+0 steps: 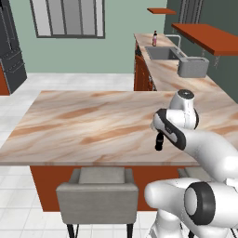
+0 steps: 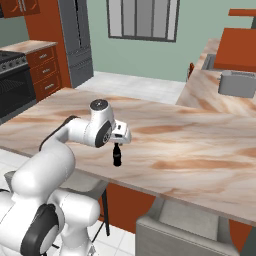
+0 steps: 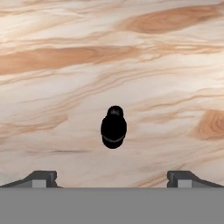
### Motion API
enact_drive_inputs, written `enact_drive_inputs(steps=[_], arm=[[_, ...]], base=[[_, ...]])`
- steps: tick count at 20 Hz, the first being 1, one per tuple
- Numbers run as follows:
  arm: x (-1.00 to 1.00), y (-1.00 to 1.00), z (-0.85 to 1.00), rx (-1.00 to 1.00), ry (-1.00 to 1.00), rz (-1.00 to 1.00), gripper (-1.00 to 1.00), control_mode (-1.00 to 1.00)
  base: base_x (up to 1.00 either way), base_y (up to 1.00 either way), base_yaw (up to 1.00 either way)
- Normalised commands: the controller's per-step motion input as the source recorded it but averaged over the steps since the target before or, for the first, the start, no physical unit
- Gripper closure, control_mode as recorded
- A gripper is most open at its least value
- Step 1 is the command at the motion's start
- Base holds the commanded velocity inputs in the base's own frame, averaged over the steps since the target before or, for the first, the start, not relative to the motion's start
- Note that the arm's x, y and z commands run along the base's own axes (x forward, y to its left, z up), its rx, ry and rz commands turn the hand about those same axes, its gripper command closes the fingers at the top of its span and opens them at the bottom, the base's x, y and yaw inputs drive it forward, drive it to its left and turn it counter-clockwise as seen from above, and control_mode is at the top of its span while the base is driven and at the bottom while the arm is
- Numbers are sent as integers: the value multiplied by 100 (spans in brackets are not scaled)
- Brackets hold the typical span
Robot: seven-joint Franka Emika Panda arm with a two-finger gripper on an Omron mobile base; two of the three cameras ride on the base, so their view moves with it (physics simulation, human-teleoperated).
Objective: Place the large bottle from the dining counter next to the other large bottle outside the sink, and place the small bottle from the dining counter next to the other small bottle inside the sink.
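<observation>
One small bottle (image 3: 113, 127) sits at the centre of my hand view, seen from above as a black glossy blob with a narrow neck, standing upright on the marbled desk (image 1: 93, 125). My hand (image 3: 112, 178) is above it with both finger tips (image 3: 41, 178) at the bottom corners of that frame, spread as wide as they go and touching nothing; the bottle lies between them in line but higher in the frame, clear of both. In the left base view the bottle (image 1: 159, 141) shows right of centre, just below the hand's dark wrist, near the desk's front edge. In the right base view it (image 2: 117, 155) stands left of centre, directly under the hand (image 2: 119, 139). The desk is a smooth beige slab with brown streaks on a plain red-orange base, with a grey padded stool (image 1: 97, 193) at lower centre of the left base view. At upper right of that view I see the grey sink (image 1: 161, 53) with a dark red-capped bottle (image 1: 155, 38) standing beside it and a grey toaster (image 1: 192, 67) nearer.
</observation>
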Motion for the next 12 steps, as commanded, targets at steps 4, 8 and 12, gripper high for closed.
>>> enact_drive_inputs(steps=[4, 8, 12], arm=[[5, 0, -8, 0, 0, -1, -100, -100], [11, 0, -13, 0, 0, 0, -100, -100], [7, 0, -16, 0, 0, 0, -100, -100]], base=[[0, 0, 0], [0, 0, 0], [0, 0, 0]])
